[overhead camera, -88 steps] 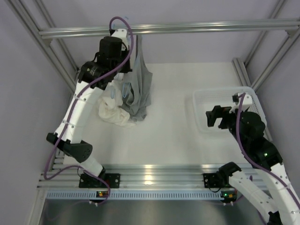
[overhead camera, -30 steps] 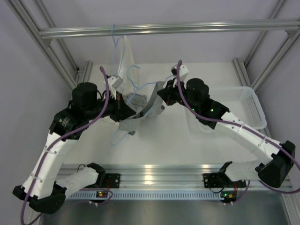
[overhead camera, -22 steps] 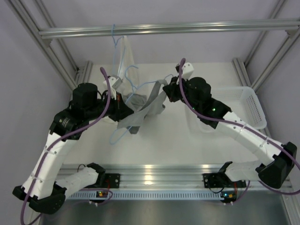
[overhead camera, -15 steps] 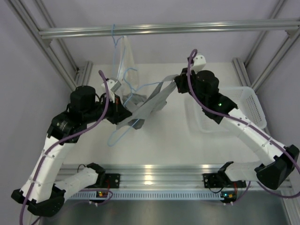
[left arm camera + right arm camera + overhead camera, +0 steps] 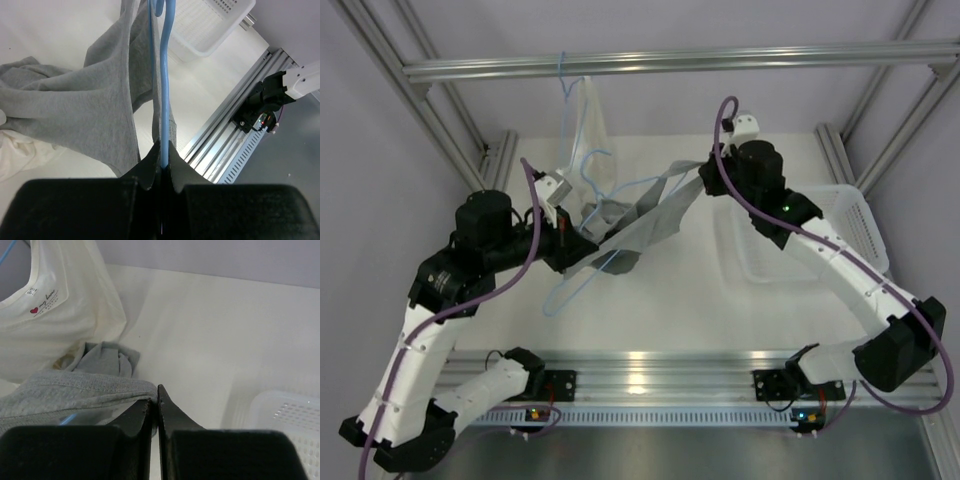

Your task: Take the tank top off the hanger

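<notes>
The left gripper (image 5: 162, 156) has its fingers pressed together on the thin rod of the hanger (image 5: 165, 75), which comes straight out from between the tips. The tank top (image 5: 75, 110) drapes just beside that rod on its left, one fold touching it near the fingers. The right gripper (image 5: 155, 396) pinches a ribbed grey edge of the tank top, and the cloth trails off to the left of its fingers.

Seen from above, the tank top is pulled taut between the two grippers over the left middle of the table (image 5: 670, 290), its long axis running from near left to far right. The hanger crosses it, hook toward the far rail (image 5: 720, 60) and frame toward the near edge.

Behind hangs a cream garment (image 5: 65, 330) with a small neck label (image 5: 46, 301): a red heart and cursive script that cannot be read for certain. A white basket (image 5: 285, 412) sits at the right
</notes>
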